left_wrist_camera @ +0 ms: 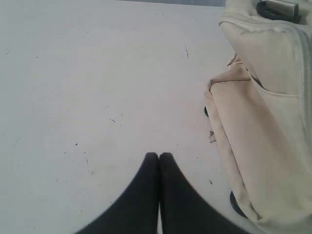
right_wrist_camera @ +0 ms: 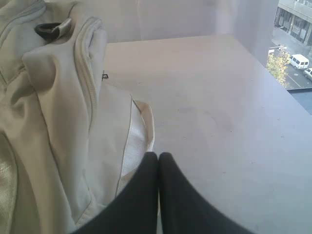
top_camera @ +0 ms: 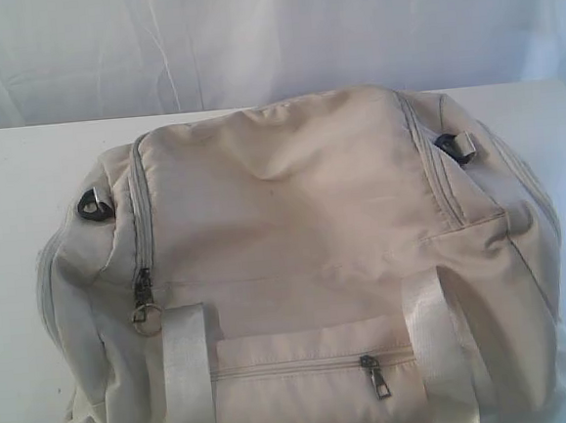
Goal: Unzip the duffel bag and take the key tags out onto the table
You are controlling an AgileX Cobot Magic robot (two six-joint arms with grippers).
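Because the bag [top_camera: 294, 220] lies zipped shut on the table [top_camera: 17, 193], nothing is done yet. My left pincer [left_wrist_camera: 159, 156] and right pincer [right_wrist_camera: 159, 156] are closed, empty. No key tags show.

Only the ends of the arms show, each in its own wrist view. The left tool [left_wrist_camera: 159, 156] is a pair of plain matte black fingers [left_wrist_camera: 141, 195], broad at the base and curving in to narrow, rounded tips, with a thin straight seam between them. The right tool [right_wrist_camera: 159, 156] has the same look, with no markings, screws or cables showing.
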